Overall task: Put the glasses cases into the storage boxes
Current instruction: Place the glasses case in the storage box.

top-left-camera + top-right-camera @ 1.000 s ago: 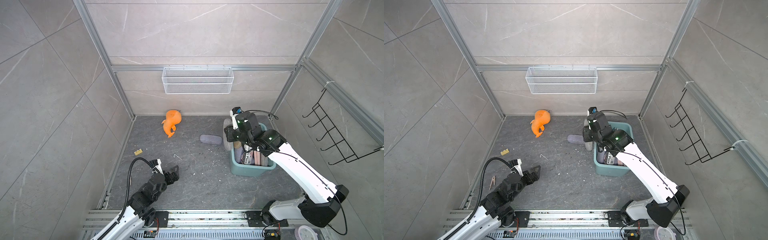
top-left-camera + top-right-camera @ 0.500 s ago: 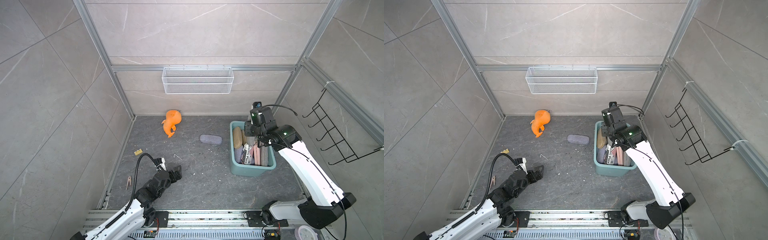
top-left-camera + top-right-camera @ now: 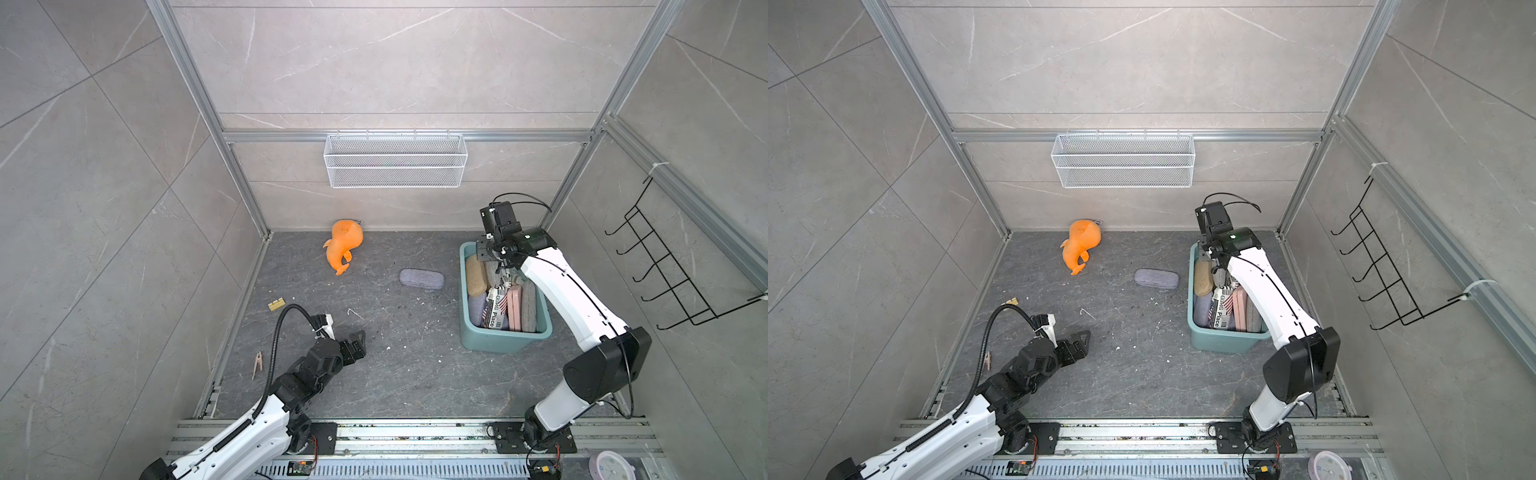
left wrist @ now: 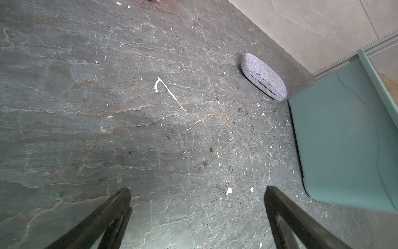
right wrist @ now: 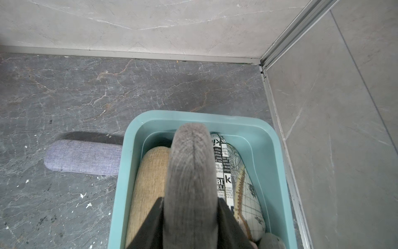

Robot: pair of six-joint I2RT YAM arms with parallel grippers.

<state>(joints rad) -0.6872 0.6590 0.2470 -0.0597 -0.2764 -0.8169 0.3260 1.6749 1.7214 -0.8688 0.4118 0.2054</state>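
A: Right fingers (image 5: 148,228)?
B: Clenched on grey glasses case (image 5: 190,172), held on edge over far end of teal tub (image 5: 193,115). Tan case (image 5: 148,176) on one side, newspaper-print case (image 5: 221,163) on the other. Can't tell if it rests on anything.
A: Left fingers (image 4: 116,202)?
B: Released, spread wide, low over bench (image 3: 415,374), well apart from tub.
A: Cases outside tub?
B: One lilac case (image 3: 422,278), flat on bench, just beside tub wall. Tub packed w/ cases on edge, incl. pink case (image 3: 515,309). Orange plush toy (image 3: 343,245) near back wall.
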